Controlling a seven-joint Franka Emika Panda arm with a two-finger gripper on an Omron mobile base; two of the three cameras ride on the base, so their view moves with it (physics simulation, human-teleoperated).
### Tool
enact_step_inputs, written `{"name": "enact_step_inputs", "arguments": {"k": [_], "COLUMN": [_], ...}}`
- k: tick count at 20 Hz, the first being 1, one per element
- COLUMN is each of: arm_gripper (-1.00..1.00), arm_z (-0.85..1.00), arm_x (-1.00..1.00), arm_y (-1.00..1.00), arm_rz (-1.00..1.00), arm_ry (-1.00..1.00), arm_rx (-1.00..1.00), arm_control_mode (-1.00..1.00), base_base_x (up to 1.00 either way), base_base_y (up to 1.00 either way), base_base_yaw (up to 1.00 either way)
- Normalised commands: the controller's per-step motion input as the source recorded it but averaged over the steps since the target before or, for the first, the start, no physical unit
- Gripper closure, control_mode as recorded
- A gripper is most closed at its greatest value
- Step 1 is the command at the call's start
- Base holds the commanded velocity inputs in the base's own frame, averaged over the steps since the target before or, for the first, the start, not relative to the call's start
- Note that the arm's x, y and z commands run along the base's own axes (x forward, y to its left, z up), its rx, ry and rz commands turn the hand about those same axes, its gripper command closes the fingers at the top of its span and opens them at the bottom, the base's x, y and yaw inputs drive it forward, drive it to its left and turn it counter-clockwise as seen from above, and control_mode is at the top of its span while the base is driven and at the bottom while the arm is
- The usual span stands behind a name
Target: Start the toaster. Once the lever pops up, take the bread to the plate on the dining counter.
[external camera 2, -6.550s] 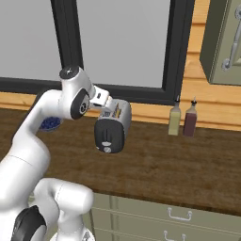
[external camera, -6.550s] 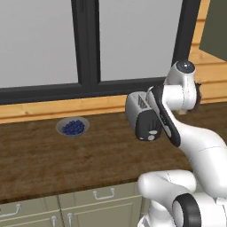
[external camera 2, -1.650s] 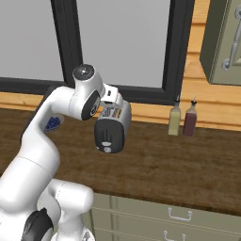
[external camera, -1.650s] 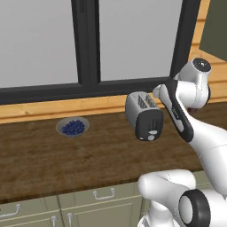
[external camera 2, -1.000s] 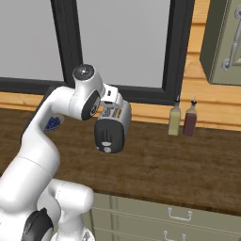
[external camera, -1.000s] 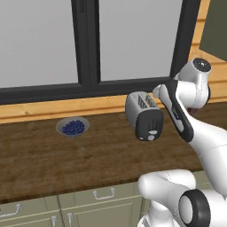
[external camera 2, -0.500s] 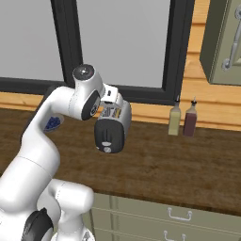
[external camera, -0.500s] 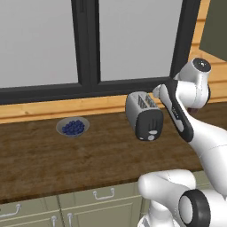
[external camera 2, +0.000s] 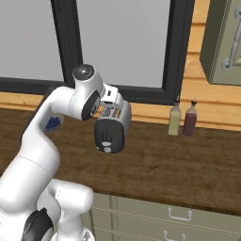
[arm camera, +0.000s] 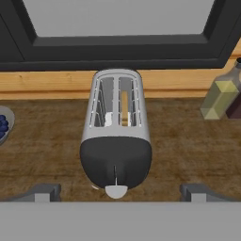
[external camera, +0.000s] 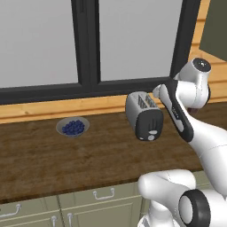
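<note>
The silver-grey toaster stands on the dark wood worktop under the window, its black end face toward me, also visible as the toaster and the toaster. A tan slice of bread sits down inside its right-hand slot. The round silver knob shows at the foot of the end face; the lever is too small to pick out. My gripper hangs above the toaster, open, with nothing between its fingertips. The plate and the dining counter are out of view.
A grey bowl of blueberries rests on the worktop to the toaster's left. Two bottles stand at the wall to its right, under a wall cabinet. The dark window frame runs close behind.
Nothing has moved over the last second. Compared with the oldest frames, the arm's upper joint has shifted right, toward the toaster.
</note>
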Motion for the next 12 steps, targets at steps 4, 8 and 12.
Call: {"name": "enact_step_inputs", "arguments": {"k": [4,8,12], "arm_gripper": [-1.00,-1.00,-1.00], "arm_z": [0.00,0.00,0.00], "arm_x": [0.00,0.00,0.00], "arm_y": [0.00,0.00,0.00], "arm_rz": [0.00,0.00,0.00], "arm_ry": [0.00,0.00,0.00], "arm_rx": [0.00,0.00,0.00], "arm_control_mode": [-1.00,-1.00,-1.00], "base_base_x": [0.00,0.00,0.00], "base_base_y": [0.00,0.00,0.00], "base_base_yaw": [0.00,0.00,0.00]}}
